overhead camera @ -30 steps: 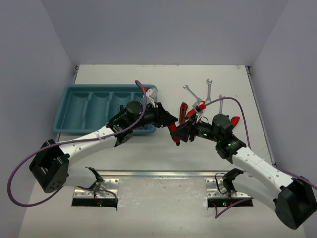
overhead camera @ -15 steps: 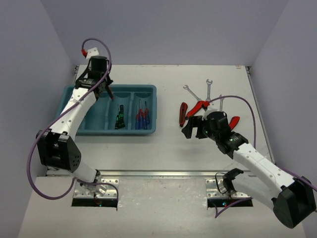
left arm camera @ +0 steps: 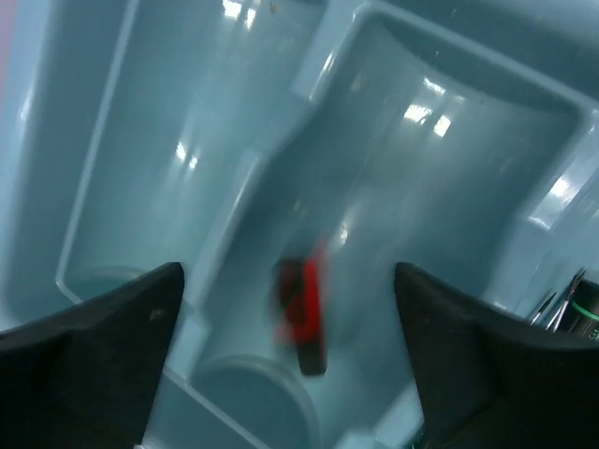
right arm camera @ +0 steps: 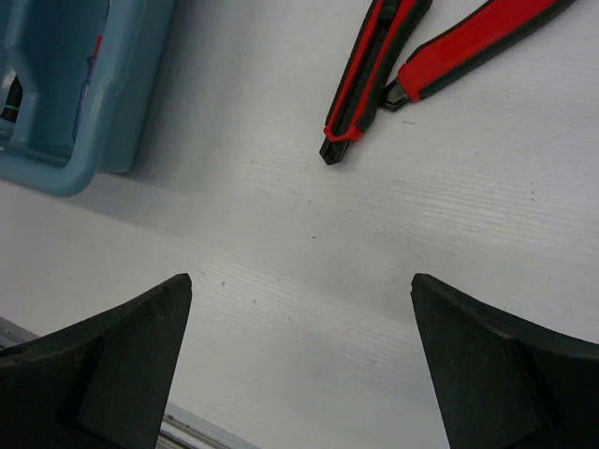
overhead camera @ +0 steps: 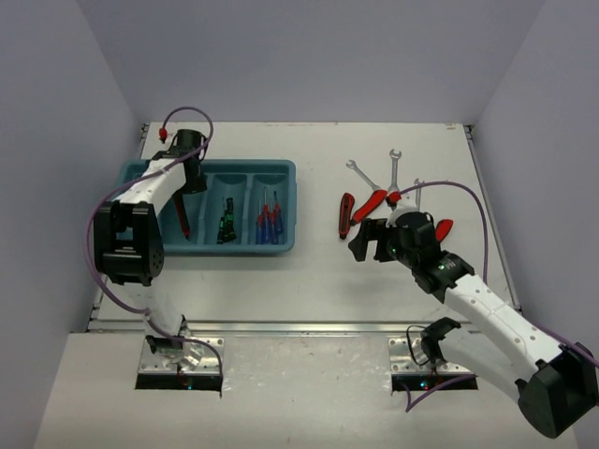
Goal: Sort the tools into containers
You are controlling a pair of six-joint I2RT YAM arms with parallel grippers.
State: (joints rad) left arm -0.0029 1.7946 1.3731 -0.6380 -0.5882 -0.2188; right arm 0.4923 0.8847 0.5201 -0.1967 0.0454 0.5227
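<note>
The teal tray has four long compartments. My left gripper hangs open over its far left end. Below its jaws a red-and-black-handled tool lies loose and blurred in the second compartment from the left. Black-and-green screwdrivers lie in the third compartment, thin screwdrivers in the fourth. My right gripper stands open and empty over bare table, just short of the red-handled utility knife. Silver wrenches lie beyond it.
A second red handle lies beside the utility knife, and another red-handled tool sits right of my right wrist. The tray's corner shows at the left of the right wrist view. Walls close in the table on three sides.
My left arm swung from the table's middle to the tray's far left with the red-handled tool and opened; the tool now lies in the tray. My right gripper opened.
</note>
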